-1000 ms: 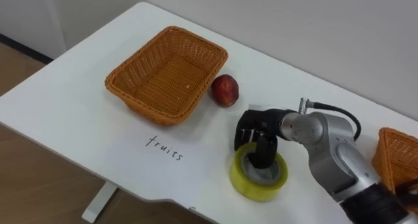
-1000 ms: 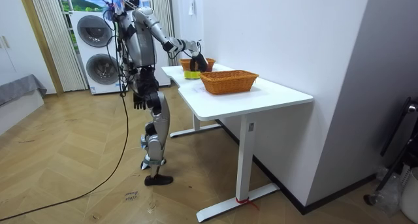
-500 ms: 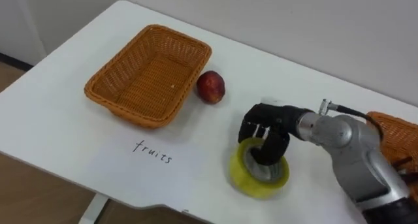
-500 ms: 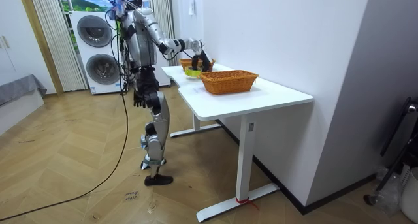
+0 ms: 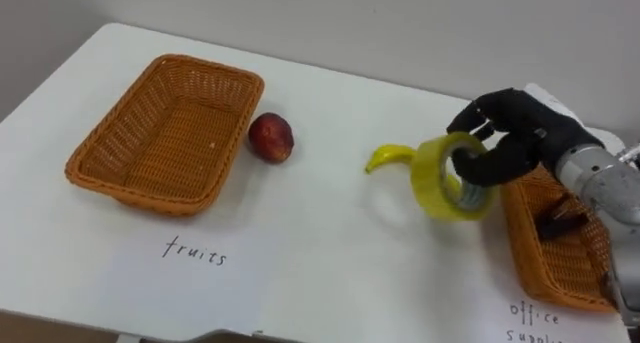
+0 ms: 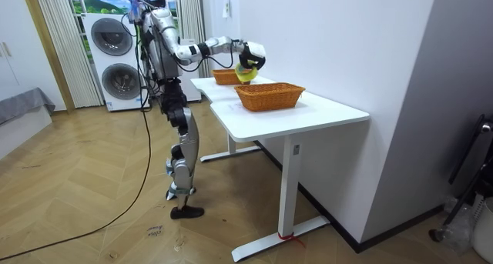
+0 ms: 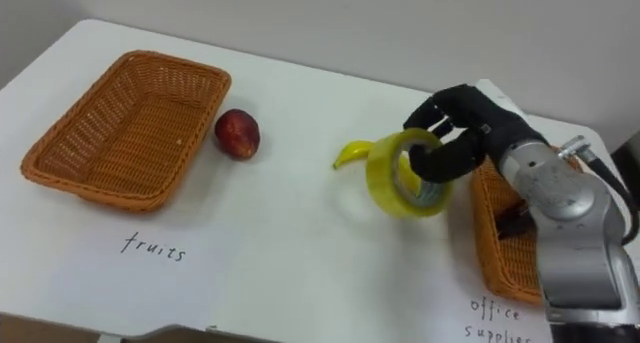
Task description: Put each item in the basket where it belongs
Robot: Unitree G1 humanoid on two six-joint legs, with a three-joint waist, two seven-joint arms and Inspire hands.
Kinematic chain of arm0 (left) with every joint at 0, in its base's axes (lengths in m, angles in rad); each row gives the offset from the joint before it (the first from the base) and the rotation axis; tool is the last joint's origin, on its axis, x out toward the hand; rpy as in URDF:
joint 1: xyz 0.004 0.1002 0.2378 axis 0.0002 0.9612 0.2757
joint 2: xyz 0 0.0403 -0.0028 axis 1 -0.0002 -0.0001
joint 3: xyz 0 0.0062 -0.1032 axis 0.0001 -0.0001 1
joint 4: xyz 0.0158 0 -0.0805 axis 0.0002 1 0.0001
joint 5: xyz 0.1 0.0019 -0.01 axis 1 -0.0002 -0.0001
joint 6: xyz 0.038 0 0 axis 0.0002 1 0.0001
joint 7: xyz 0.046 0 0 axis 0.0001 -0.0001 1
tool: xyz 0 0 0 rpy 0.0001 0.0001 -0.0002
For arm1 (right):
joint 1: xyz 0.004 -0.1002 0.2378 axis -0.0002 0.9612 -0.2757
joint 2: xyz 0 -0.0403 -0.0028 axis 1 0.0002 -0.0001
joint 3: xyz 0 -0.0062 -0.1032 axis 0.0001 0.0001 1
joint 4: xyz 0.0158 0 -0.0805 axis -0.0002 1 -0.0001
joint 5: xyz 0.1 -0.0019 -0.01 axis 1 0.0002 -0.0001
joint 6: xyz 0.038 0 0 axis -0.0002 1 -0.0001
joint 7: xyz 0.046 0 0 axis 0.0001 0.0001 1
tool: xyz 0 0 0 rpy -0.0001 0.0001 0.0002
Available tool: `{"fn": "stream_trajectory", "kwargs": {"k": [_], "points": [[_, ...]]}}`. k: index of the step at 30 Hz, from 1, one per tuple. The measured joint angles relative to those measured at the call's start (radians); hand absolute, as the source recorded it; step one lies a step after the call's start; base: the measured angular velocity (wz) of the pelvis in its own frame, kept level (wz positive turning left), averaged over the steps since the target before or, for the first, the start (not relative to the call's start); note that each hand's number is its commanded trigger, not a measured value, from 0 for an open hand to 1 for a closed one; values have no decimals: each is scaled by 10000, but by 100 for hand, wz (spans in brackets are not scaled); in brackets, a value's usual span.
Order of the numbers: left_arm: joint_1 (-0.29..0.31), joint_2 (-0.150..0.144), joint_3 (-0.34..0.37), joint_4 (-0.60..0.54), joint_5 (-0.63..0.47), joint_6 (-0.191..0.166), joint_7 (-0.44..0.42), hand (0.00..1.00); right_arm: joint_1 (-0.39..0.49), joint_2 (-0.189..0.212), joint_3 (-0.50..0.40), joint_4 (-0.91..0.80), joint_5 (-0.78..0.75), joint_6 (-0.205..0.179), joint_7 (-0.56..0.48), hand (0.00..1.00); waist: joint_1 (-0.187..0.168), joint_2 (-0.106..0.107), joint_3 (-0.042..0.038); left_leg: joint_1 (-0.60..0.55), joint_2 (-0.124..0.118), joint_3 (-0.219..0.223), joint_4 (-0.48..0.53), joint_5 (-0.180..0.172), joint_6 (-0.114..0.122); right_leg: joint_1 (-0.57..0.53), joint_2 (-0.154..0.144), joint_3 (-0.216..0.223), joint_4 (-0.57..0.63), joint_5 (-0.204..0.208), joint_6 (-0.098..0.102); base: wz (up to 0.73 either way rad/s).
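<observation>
My right hand (image 5: 512, 135) is shut on a yellow tape roll (image 5: 436, 179), fingers hooked through its hole. It holds the roll tilted in the air, just left of the office-supplies basket (image 5: 528, 251). That basket holds a dark item (image 5: 558, 223). A banana (image 5: 384, 158) lies on the table, partly hidden behind the roll. A red apple (image 5: 271, 138) rests beside the right edge of the empty fruit basket (image 5: 100, 175) at the left. In the room view my left hand (image 6: 165, 103) hangs at my hip.
The white table (image 5: 330, 253) carries a handwritten "fruits" label (image 5: 195, 251) in front of the left basket and an "office supplies" label (image 5: 535, 318) in front of the right one. A wall runs behind the table. I stand at the table's long side.
My right hand lifted the tape roll off the table and carried it right, up to the office-supplies basket. The view swung right, and the banana my hand had hidden came into sight.
</observation>
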Motion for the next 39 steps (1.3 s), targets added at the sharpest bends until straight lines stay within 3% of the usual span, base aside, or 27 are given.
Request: {"fn": "stream_trajectory", "kwargs": {"k": [3,6,13,22,30,39], "points": [[105,-59,-2,-1,1,-37,3,0,159,0,-116,0,14,-119,-642,100,-85,115,-49,48,19,130,-27,-1,3,-63,14,157,74,0,0,-15],[217,-60,4,-1,9,-172,2,0,198,-3,-328,0,217,-292,-1052,100,-418,157,-87,40,21,135,-27,-1,4,-59,11,148,82,0,0,0],[585,-131,76,-2,6,-225,-56,0,328,-179,-1412,7,1673,-420,-2342,100,-763,356,-29,207,58,267,-59,-13,-11,29,79,393,81,0,0,-6],[633,-217,222,1,-5,-320,-116,0,728,-356,-1711,320,2158,-501,-3650,100,-1022,348,-46,189,83,435,-80,-19,-25,-69,156,593,89,5,-10,-5],[671,-240,157,40,-123,-350,-205,0,736,-416,-1753,1603,2519,-595,-4953,100,-1119,212,-66,184,91,440,-54,-25,-25,-81,170,570,88,6,-10,0],[697,-238,164,12,-117,-378,-204,0,755,-444,-1769,1848,2759,-696,-5479,100,-1293,278,-79,214,115,508,-63,-29,-32,-79,185,580,91,16,-26,-1]]}}
